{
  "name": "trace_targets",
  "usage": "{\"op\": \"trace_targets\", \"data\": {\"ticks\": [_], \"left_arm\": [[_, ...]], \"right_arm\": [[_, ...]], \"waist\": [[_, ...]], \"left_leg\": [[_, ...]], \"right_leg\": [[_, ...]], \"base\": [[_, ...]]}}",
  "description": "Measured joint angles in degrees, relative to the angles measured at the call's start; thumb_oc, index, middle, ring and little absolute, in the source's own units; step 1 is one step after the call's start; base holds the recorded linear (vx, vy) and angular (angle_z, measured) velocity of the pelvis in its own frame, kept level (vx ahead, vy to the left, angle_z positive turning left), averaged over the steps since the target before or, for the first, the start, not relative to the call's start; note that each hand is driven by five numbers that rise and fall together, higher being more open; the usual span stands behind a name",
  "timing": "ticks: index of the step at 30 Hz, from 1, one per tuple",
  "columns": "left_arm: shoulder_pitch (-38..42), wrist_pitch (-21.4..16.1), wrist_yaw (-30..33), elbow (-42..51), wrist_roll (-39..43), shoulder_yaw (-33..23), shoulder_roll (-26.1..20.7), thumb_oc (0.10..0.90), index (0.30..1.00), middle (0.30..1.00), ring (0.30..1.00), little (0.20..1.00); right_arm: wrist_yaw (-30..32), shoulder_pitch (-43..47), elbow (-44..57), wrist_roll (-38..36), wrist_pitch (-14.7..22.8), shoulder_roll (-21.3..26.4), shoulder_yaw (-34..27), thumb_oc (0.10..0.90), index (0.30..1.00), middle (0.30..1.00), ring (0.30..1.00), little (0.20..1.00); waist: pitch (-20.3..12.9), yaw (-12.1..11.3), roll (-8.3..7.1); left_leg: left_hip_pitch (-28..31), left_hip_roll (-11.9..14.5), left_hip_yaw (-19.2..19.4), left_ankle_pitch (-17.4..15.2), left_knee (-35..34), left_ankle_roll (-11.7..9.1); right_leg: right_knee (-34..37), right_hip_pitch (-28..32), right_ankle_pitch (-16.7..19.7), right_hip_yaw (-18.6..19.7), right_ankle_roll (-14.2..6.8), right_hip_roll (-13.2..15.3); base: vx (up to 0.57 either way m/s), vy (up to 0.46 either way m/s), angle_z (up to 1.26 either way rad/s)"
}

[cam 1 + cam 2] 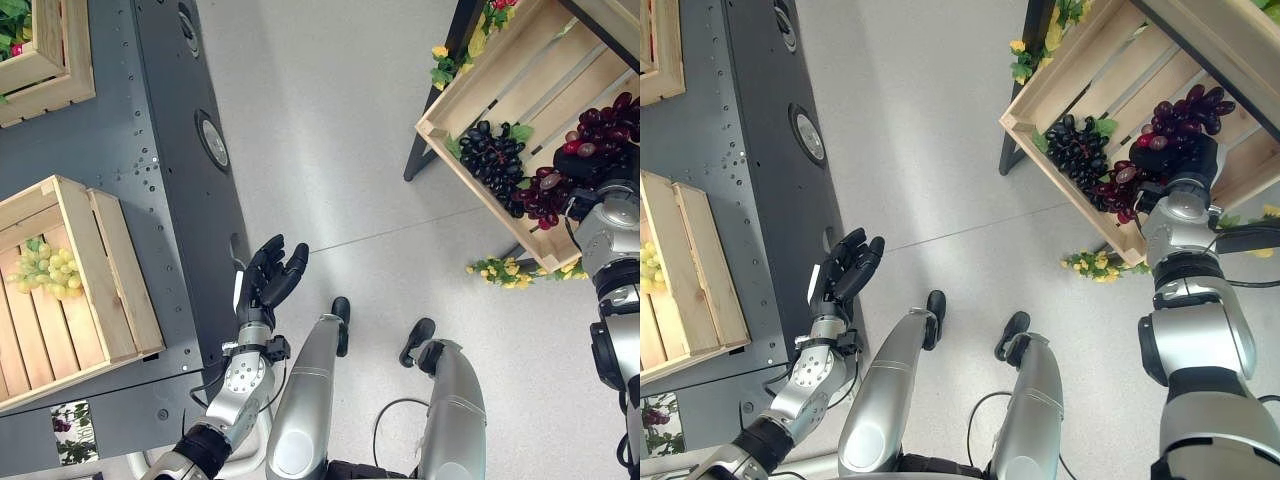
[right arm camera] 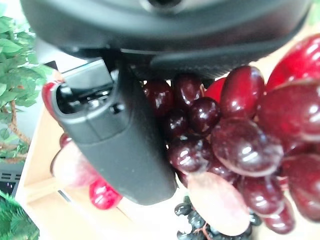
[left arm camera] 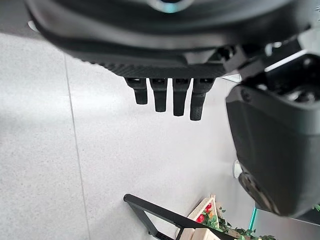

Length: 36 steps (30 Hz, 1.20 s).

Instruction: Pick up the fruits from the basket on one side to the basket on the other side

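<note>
A tilted wooden crate (image 1: 1060, 85) on the right holds a black grape bunch (image 1: 1075, 150) and red grape bunches (image 1: 1185, 108). My right hand (image 1: 1178, 162) is inside this crate among the red grapes. In the right wrist view its thumb (image 2: 117, 145) lies across a red grape bunch (image 2: 240, 145) pressed against the palm, and the fingers are hidden behind the fruit. On the left, a second crate (image 1: 95, 260) holds a green grape bunch (image 1: 45, 270). My left hand (image 1: 270, 280) hangs open over the floor beside the table edge, its straight fingers (image 3: 167, 97) holding nothing.
The left crate rests on a dark grey table (image 1: 150, 120), with another wooden crate (image 1: 50, 70) at its far corner. Yellow artificial flowers (image 1: 505, 270) line the edges of the right crate. A black stand leg (image 1: 425, 150) props that crate. Pale floor lies between the sides.
</note>
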State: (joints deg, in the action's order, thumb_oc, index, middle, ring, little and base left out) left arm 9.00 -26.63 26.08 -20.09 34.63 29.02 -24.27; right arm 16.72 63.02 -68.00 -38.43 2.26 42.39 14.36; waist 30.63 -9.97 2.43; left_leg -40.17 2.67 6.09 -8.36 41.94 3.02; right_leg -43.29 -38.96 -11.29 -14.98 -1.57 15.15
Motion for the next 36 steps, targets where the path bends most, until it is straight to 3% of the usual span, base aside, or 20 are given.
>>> {"op": "trace_targets", "data": {"ticks": [20,31,36], "left_arm": [[-0.1,-0.2,0.5,0.7,0.0,1.7,0.0,0.800,0.900,0.900,0.900,0.900],[0.1,-0.2,0.6,0.7,0.0,1.7,0.0,0.800,0.900,0.900,0.900,0.900],[0.1,-0.2,0.7,0.7,0.0,1.9,0.0,0.800,0.900,0.900,0.900,0.900]], "right_arm": [[0.1,3.7,-2.3,0.2,-4.7,2.5,0.2,0.800,0.900,0.900,0.900,0.900],[-0.9,3.7,-2.5,0.4,-4.4,2.5,0.7,0.800,0.900,0.900,0.900,0.900],[-3.6,1.9,-0.4,2.0,-2.1,1.6,2.3,0.800,0.900,0.900,0.900,0.900]], "waist": [[0.0,-0.1,0.00],[0.0,0.0,0.00],[0.0,0.8,-0.01]], "left_leg": [[1.1,0.0,0.4,0.1,-0.5,0.0],[2.1,0.0,0.5,0.1,-0.8,0.0],[5.4,0.0,1.1,0.4,-2.9,-0.1]], "right_leg": [[0.1,0.7,0.0,0.3,0.0,0.0],[0.3,1.7,0.0,0.3,0.0,0.1],[1.7,4.7,0.0,-0.1,-0.1,0.3]], "base": [[0.00,0.000,0.00],[0.00,0.000,0.00],[0.00,0.007,0.03]]}}
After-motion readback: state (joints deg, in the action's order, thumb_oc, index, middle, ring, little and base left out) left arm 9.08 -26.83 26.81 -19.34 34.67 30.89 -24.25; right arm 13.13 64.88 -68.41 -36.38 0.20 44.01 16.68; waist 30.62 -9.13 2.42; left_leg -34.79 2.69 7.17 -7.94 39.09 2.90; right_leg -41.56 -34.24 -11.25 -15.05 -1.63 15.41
